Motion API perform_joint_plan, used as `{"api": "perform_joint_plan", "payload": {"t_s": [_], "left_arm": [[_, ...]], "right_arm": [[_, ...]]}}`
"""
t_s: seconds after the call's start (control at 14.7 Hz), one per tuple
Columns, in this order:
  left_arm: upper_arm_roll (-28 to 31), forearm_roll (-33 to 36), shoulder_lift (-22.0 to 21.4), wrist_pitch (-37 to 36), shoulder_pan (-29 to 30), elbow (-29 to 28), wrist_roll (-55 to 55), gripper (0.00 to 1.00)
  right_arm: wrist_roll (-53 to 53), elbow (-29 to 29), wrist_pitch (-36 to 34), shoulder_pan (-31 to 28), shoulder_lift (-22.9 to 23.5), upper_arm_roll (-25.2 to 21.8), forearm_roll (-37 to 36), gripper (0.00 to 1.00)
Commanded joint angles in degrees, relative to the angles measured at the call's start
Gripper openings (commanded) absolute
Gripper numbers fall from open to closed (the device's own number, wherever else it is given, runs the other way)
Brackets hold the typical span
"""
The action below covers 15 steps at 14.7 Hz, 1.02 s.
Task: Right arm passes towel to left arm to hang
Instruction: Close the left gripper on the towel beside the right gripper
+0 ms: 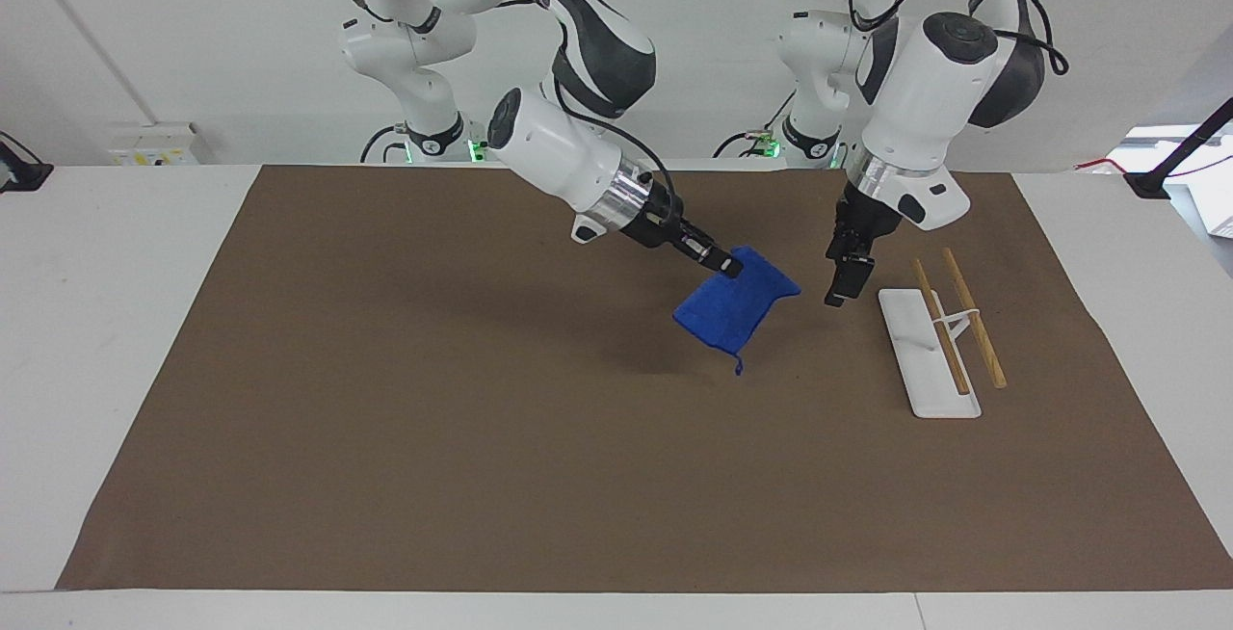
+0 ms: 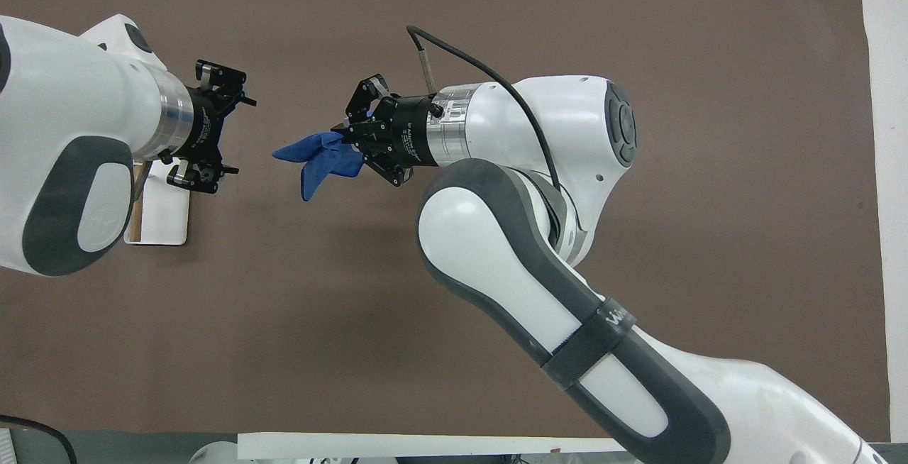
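Right gripper (image 2: 345, 139): clamped on blue towel (image 2: 312, 159), over the mat.
Left gripper (image 2: 230, 134): fingers spread, pointing down beside towel.

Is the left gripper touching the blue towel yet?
Apart. The facing view shows brown mat between the left gripper and the towel, which hangs from the right gripper.
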Motion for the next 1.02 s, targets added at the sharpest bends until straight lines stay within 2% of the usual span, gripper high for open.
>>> {"api": "perform_joint_plan", "payload": {"t_s": [0.0,0.27,0.54,0.95], "left_arm": [[0.7,-0.7,0.5,1.3,-2.5,-0.8,-1.5,0.86],[0.7,-0.7,1.4,1.4,-3.4,-0.8,-1.6,0.72],[0.7,-0.7,1.9,1.9,-3.5,-0.9,-1.7,0.65],[0.7,-0.7,2.6,2.6,-4.2,-0.9,-2.8,0.43]], "right_arm": [[0.2,-0.5,0.8,-0.1,-0.2,0.1,1.2,0.0],[0.2,-0.5,0.9,-0.1,-0.2,0.0,1.2,0.0],[0.2,-0.5,1.0,-0.1,-0.2,0.0,1.2,0.0],[0.2,-0.4,1.1,-0.1,-0.2,0.0,1.2,0.0]]}}
